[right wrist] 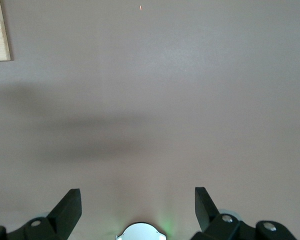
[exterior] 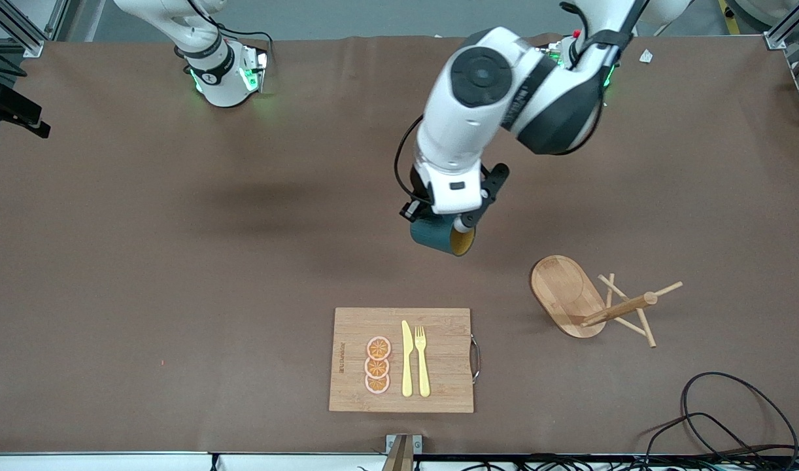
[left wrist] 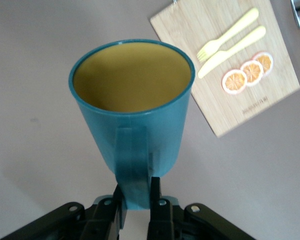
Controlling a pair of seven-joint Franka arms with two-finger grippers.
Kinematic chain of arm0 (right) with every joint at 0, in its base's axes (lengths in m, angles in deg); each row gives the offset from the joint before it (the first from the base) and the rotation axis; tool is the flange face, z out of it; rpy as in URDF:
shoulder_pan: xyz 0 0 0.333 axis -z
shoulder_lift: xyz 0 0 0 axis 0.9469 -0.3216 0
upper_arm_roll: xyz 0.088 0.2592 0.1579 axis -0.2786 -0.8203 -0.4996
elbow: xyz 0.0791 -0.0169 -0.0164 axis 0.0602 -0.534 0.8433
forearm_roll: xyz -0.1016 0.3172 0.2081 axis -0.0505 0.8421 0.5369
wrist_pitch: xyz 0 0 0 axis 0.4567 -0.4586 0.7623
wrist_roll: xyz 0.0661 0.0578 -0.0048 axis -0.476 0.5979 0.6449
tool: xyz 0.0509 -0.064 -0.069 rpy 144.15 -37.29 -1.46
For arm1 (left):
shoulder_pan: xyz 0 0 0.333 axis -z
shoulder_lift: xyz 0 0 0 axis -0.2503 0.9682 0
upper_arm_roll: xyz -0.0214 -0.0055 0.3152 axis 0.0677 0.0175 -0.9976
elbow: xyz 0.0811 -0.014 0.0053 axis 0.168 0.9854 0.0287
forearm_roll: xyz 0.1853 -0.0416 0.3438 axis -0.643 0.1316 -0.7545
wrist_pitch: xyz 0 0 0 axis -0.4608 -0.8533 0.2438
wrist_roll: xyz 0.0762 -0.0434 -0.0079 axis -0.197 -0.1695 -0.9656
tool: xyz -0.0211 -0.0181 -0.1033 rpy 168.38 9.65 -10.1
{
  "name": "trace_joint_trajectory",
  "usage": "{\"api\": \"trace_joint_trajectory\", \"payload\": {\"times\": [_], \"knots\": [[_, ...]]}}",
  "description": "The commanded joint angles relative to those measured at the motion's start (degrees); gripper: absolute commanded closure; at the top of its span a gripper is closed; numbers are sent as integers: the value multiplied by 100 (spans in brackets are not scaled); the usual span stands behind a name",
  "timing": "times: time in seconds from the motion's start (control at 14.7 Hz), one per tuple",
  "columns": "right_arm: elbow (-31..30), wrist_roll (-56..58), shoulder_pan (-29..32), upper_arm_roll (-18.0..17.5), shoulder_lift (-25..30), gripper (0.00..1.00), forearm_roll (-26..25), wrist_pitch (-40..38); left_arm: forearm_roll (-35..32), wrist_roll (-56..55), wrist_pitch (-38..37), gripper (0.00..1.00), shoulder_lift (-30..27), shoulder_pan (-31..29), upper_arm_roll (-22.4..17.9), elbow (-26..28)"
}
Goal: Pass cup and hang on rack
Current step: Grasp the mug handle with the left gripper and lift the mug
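Observation:
The dark teal cup with a yellowish interior hangs in the air over the middle of the table, its mouth tilted toward the front camera. My left gripper is shut on the cup's handle; in the left wrist view the fingers pinch the handle below the cup body. The wooden rack is nearer to the front camera than the cup, toward the left arm's end, and looks tipped on its side, its post and pegs pointing sideways. My right gripper is open and empty above bare table near its base; it waits.
A bamboo cutting board with a yellow knife, a fork and three orange slices lies near the front edge; it also shows in the left wrist view. Black cables lie at the front corner at the left arm's end.

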Motion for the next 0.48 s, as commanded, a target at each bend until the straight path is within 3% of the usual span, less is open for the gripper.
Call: {"api": "trace_joint_trajectory", "payload": {"times": [0.0, 0.41], "knots": [[-149, -106, -8, 7, 110, 0, 48, 15, 777, 443, 100, 99, -389, -386, 17, 446], [-158, -97, -8, 7, 101, 0, 109, 23, 2281, 2024, 65, 99, -1127, -1379, 25, 1649]]}}
